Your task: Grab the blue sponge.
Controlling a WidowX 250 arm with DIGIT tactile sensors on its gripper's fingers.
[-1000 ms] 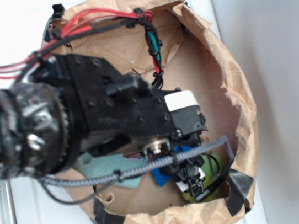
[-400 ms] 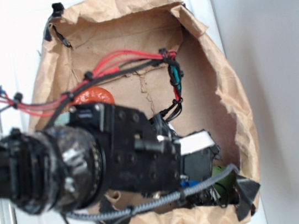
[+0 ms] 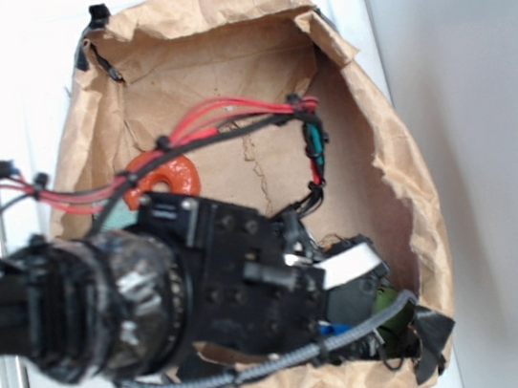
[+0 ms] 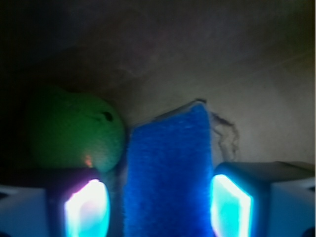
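The blue sponge [image 4: 168, 173] stands on edge between my two fingers in the wrist view. The right pad [image 4: 229, 207] lies close against its side. A dark gap separates it from the left pad [image 4: 86, 210]. My gripper [image 4: 158, 200] is open around the sponge. A green plush toy [image 4: 74, 131] rests just left of the sponge, touching it. From the exterior view, my gripper [image 3: 353, 314] is low in the near right corner of the paper-lined bin. Only a sliver of the blue sponge [image 3: 331, 328] and some of the green toy [image 3: 386, 299] show under it.
Crumpled brown paper walls [image 3: 400, 164] ring the bin, with black tape at the near corner [image 3: 431, 332]. An orange ring [image 3: 168, 178] lies at the middle left, beside a teal cloth scrap [image 3: 117, 217]. Red and black cables [image 3: 229, 121] arc over the floor.
The arm has swung toward the near edge of the bin and dropped lower over the sponge and toy. The orange ring has come into sight behind it.
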